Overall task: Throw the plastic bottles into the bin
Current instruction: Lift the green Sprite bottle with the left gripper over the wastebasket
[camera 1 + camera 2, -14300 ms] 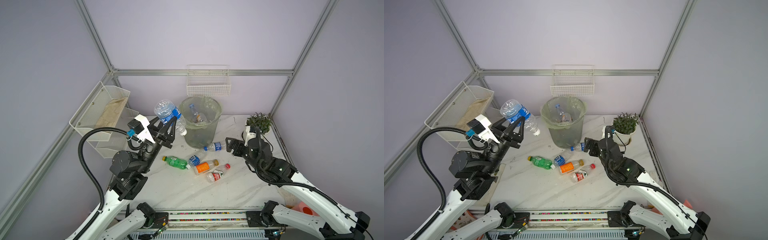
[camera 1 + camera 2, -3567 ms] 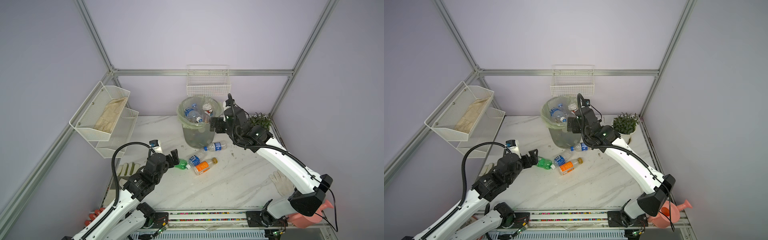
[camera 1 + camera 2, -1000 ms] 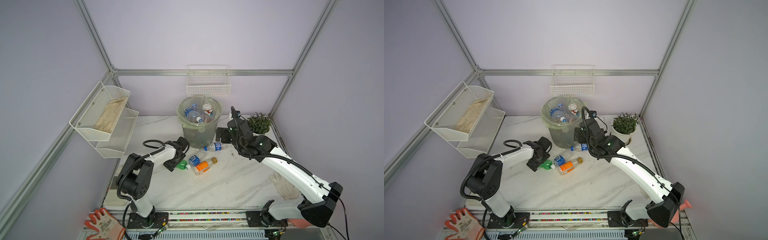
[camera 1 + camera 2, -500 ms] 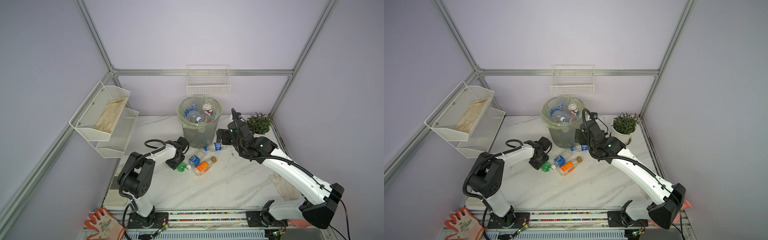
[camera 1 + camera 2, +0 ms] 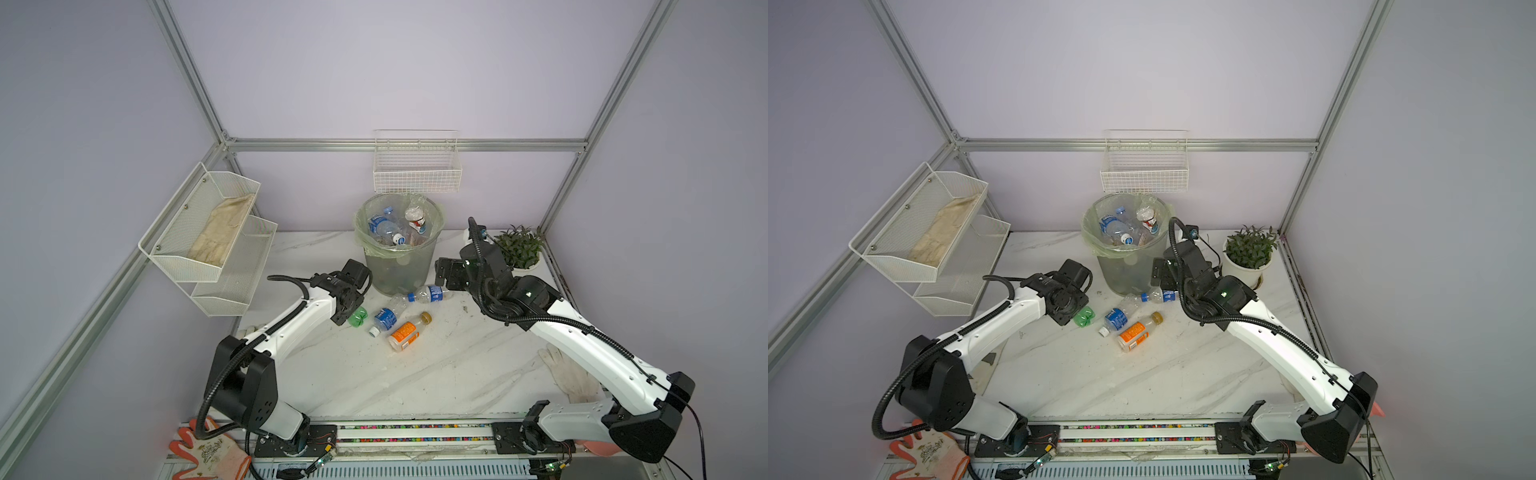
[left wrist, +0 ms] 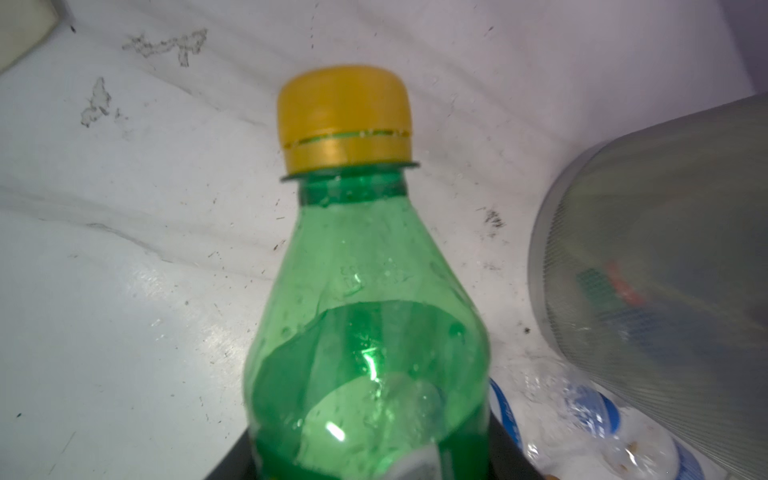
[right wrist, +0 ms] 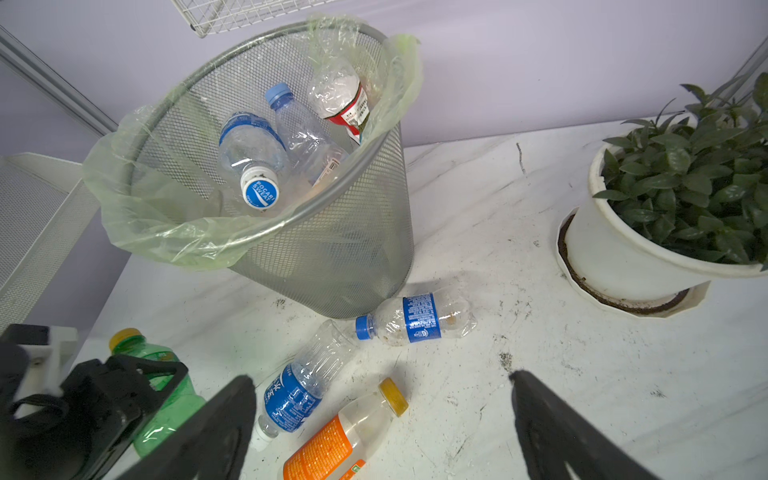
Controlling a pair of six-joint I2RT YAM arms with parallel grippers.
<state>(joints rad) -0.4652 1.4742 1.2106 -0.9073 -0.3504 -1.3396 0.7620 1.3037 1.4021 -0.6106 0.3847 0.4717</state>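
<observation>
Pinching green bottle (image 5: pixel 359 316), left claw (image 5: pixel 349 313) low on table (image 5: pixel 415 374). Right claw (image 5: pixel 445 274) spread wide beside bin (image 5: pixel 399 270), blue-label bottle (image 5: pixel 428 294) just under it.

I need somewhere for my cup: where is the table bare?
Bare marble stretches from the orange-labelled bottle to the front rail, and between the shelf and the bin. Crowded just before the bin: the green bottle and three others.

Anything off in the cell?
The liner sags unevenly over the rim of the bin. Dirt specks litter the marble table. Stray gloves: an orange glove at the front edge, a white glove beside the right arm.
</observation>
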